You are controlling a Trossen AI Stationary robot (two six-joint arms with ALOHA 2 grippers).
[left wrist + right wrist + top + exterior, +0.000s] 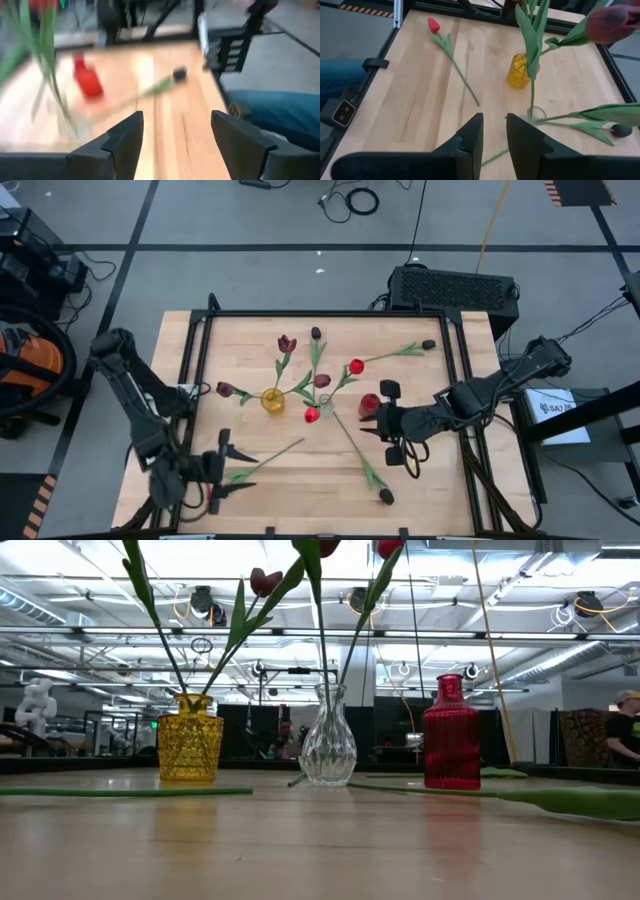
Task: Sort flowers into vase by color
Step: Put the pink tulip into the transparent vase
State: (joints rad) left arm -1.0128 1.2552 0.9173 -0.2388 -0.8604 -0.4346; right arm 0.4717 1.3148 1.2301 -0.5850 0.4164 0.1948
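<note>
Three vases stand mid-table: a yellow one, a clear one and a red one. Maroon tulips stand with their stems in the yellow vase. Red-headed tulips lean out of the clear one. A red tulip lies flat near the left arm, its stem pointing at the vases. Black-headed tulips lie on the wood. My left gripper is open near that red tulip's head end. My right gripper hovers by the red vase, open by a narrow gap.
A black frame borders the wooden table top. A black box sits beyond the far edge. Tulips lie between the vases and the near edge. A person's blue trouser leg shows beside the table in the left wrist view.
</note>
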